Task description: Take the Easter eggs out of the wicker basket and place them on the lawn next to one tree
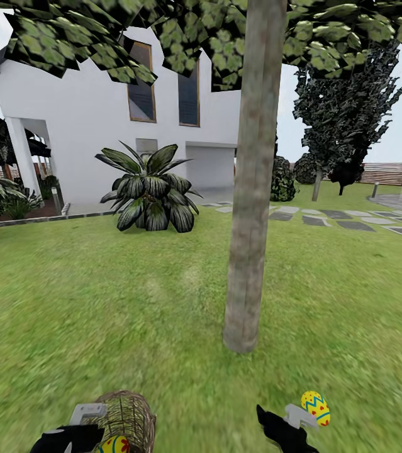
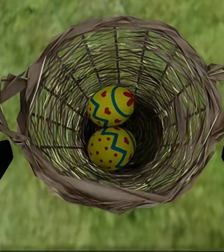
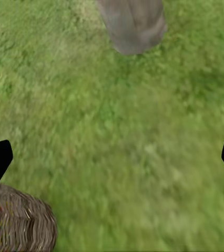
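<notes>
Left gripper (image 2: pixel 112 157) open over wicker basket (image 2: pixel 196 79) — two Easter eggs (image 2: pixel 111 106) inside; right gripper (image 3: pixel 112 157) open

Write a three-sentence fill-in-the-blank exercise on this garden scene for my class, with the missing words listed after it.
1. The wicker basket holds ___ Easter eggs.
2. The zigzag bands on those eggs are ___.
3. Behind the tree stands a white ___.
Missing words: two; blue; house.
</notes>
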{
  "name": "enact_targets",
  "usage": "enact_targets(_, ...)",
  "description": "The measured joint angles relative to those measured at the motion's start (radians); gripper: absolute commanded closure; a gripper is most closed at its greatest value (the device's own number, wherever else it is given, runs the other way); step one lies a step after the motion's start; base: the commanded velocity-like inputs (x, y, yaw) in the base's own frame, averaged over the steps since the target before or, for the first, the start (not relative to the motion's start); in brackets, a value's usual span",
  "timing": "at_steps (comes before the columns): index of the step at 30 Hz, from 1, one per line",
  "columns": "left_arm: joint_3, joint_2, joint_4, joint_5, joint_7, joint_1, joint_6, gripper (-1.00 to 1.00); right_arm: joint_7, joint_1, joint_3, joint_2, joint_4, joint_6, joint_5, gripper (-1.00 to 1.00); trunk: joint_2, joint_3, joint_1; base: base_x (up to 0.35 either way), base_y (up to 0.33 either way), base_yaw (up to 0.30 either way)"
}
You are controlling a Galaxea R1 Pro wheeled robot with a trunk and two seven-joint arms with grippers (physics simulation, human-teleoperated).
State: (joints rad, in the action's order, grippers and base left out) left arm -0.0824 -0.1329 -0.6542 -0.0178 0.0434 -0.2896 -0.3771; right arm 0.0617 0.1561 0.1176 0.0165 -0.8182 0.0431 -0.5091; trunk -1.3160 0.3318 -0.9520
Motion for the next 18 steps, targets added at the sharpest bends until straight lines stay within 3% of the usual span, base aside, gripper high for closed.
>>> enact_targets(12,-0.002,0.000,0.002,-0.002,0.000,0.000,-0.007,-1.00,0.000,0.000,-0.001,0.001,-0.058,0.062,0.003,-1.00,0.000,0.000,0.000,0.000,0.000,0.000)
enact_targets(18,-0.002,0.000,0.001,0.000,0.000,-0.013,-0.081,-1.00,0.001,0.000,0.003,0.001,-0.114,0.067,0.004,-1.00,0.000,0.000,0.000,0.000,0.000,0.000)
